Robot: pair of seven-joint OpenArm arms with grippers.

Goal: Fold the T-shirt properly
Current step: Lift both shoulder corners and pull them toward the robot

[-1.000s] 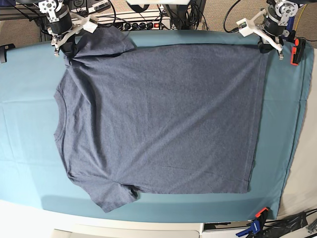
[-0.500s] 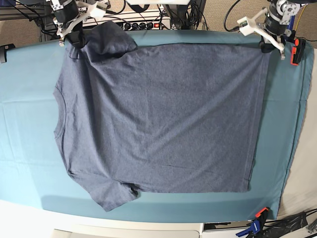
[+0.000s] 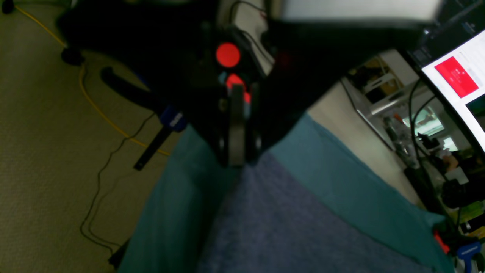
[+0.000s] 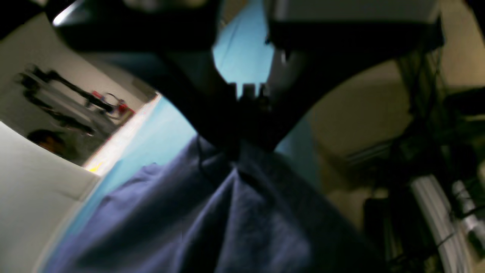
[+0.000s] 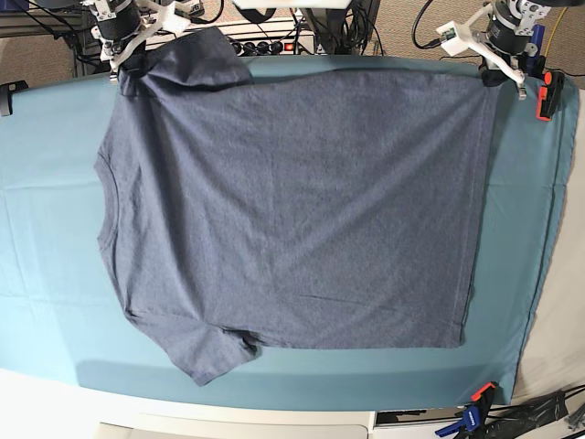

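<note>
Both grippers are clamping the T-shirt (image 5: 292,201) along its far edge and are drawing that edge farther back than it lay a second ago. Directly under the left gripper (image 3: 237,161), the closed jaws are pinching the hem corner, with plain slate-blue cloth running away below them over the teal table cloth (image 3: 341,189). Under the right gripper (image 4: 237,153), the jaws are likewise closed on bunched fabric near the shoulder, and folds are fanning out from the pinch. From overhead, the right gripper (image 5: 123,66) and left gripper (image 5: 503,75) are now sitting at the table's back rim, and the shirt is lying flatter, with its far sleeve (image 5: 206,59) lifted. This is looking like straightening before any fold; none is made yet.
</note>
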